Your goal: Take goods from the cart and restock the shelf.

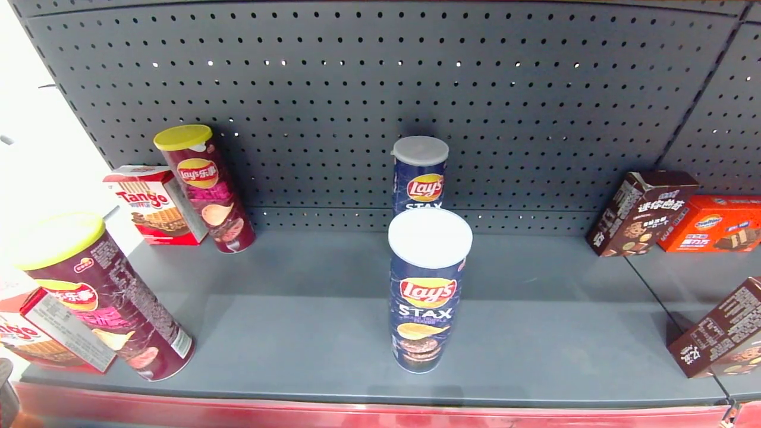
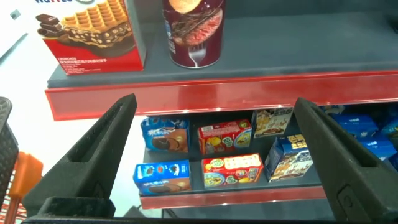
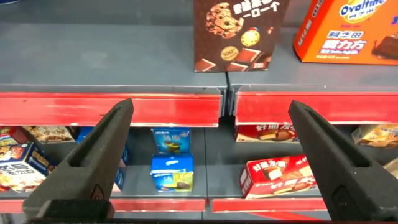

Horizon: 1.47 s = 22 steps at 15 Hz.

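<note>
Black left claw (image 2: 214, 102) spread wide, gripping nothing, right claw (image 3: 211, 104) likewise agape and empty, facing shelf (image 3: 124, 111)

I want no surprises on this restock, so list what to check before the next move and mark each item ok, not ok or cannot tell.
1. Free left gripper: ok, jaws open with nothing between them.
2. Free right gripper: ok, jaws open with nothing between them.
3. Goods in hand for the shelf: not ok, neither gripper holds any.
4. Room on the shelf: ok, there is a bare stretch between the front blue can and the brown box.
5. Blue cans standing: ok, the front blue can and the rear blue can are upright, one behind the other.
</note>
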{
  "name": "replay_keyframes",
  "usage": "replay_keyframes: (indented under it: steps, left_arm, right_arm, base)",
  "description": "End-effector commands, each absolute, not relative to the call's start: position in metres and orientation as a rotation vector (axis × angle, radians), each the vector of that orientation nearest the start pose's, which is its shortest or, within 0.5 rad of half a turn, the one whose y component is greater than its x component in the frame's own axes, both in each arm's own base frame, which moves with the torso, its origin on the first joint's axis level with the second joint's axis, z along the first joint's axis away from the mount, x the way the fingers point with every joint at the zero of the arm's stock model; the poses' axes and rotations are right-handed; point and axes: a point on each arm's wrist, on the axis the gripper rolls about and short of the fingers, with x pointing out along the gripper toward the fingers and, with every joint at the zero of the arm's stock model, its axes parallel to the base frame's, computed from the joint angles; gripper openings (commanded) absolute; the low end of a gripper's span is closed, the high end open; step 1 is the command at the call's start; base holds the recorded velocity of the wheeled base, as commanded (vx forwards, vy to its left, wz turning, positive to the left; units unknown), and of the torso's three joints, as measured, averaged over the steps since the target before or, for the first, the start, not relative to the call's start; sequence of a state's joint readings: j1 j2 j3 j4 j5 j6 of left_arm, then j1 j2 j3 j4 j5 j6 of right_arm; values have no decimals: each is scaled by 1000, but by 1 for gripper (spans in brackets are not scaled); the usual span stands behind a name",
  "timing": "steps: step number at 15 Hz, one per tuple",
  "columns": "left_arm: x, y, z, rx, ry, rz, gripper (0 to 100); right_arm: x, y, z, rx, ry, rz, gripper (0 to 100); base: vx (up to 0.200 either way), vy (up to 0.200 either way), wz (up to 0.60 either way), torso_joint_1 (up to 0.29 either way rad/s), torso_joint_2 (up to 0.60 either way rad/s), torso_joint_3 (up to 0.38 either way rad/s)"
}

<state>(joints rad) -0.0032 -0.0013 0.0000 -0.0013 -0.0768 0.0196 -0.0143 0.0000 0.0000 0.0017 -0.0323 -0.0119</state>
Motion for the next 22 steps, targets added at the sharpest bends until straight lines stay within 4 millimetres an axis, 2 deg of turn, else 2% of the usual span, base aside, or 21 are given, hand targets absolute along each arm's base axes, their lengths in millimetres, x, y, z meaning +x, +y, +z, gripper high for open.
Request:
replay_keyframes:
  steps: [1, 3, 5, 15, 17, 22]
  left_arm:
    - [-23, -2, 76, 20, -2, -80, 100]
    - [-23, -2, 76, 20, -2, -80, 100]
    - [-23, -2, 76, 20, -2, -80, 100]
    - [-23, -2, 76, 15, -2, -77, 100]
    - [-23, -2, 76, 17, -2, -78, 100]
    - [-23, -2, 76, 17, -2, -78, 100]
  right_arm:
    - [-23, 0, 75, -12, 3, -46, 100]
    - [-23, 0, 75, -14, 3, -46, 100]
    - [-23, 0, 75, -14, 3, -46, 100]
    - [-23, 0, 75, -12, 3, -46, 100]
    - [-23, 0, 75, -12, 3, -46, 100]
    - [-23, 0, 75, -12, 3, -46, 100]
  base:
    - [0, 0, 0, 0, 0, 0]
    - [0, 0, 0, 0, 0, 0]
    - [0, 0, -600, 2, 5, 2]
    - [0, 0, 0, 0, 0, 0]
    - [0, 200, 0, 7, 7, 5]
    - [0, 0, 0, 0, 0, 0]
